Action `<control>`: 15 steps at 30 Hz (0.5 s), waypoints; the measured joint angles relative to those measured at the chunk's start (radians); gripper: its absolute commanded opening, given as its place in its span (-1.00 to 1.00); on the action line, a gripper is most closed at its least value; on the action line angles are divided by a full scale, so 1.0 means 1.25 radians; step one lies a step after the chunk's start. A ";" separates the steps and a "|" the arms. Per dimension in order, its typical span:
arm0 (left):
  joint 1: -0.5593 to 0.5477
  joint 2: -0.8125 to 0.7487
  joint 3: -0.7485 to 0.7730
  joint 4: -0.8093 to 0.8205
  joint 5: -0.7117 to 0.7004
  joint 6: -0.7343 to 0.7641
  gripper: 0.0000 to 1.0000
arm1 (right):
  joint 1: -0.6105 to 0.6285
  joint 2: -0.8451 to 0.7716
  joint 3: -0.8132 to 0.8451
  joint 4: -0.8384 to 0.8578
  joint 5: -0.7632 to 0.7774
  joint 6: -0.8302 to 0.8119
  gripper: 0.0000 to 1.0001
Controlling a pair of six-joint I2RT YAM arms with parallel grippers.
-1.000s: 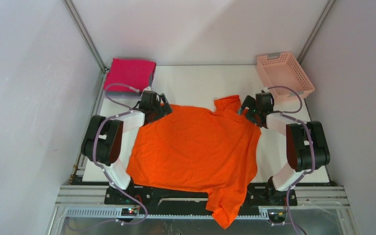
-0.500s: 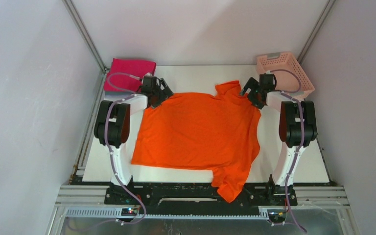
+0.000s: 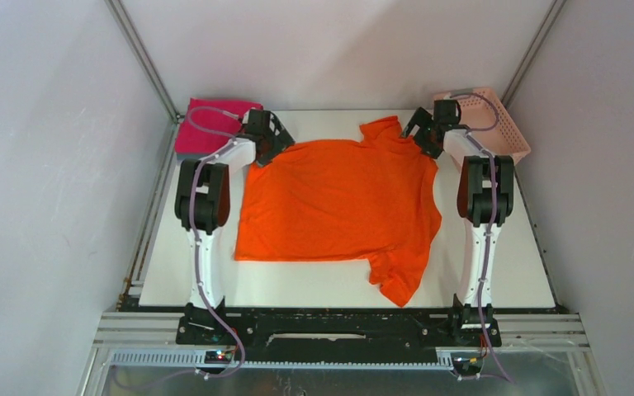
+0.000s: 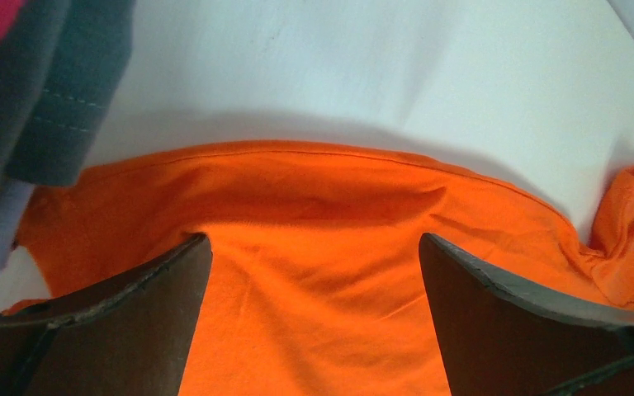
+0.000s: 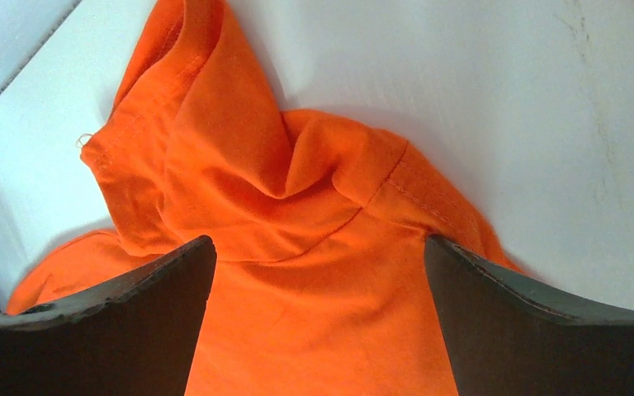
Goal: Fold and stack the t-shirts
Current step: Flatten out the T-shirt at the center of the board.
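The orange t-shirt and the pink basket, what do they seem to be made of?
The bright orange short-sleeved t-shirt looks like soft matte knit cloth, perhaps cotton: it wrinkles, and shows stitched hems. The pale pink lattice basket looks like stiff moulded plastic: straight walls, regular holes.

orange tee (image 3: 338, 202) spread out, pink basket (image 3: 509, 132) far-right

The spread t-shirt (image 3: 338, 202) lies flat in the middle of the surface (image 3: 330, 285), one sleeve reaching toward the near right. The folded t-shirts (image 3: 202, 124) sit in the far left corner, the basket (image 3: 503, 132) at the far right corner. The left jaws stand over the spread t-shirt's far left corner, the right jaws over its far right one
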 measured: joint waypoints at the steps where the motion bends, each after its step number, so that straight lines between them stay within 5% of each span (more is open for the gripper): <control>1: 0.000 -0.001 0.001 -0.009 -0.003 0.002 0.99 | 0.000 -0.003 0.000 -0.007 -0.002 -0.003 0.99; 6: -0.005 -0.081 -0.077 -0.006 -0.020 0.031 0.99 | 0.006 -0.118 -0.139 -0.004 0.011 -0.034 0.99; 15: -0.080 -0.488 -0.492 0.098 -0.033 0.056 0.99 | 0.069 -0.727 -0.689 -0.014 0.128 0.001 0.98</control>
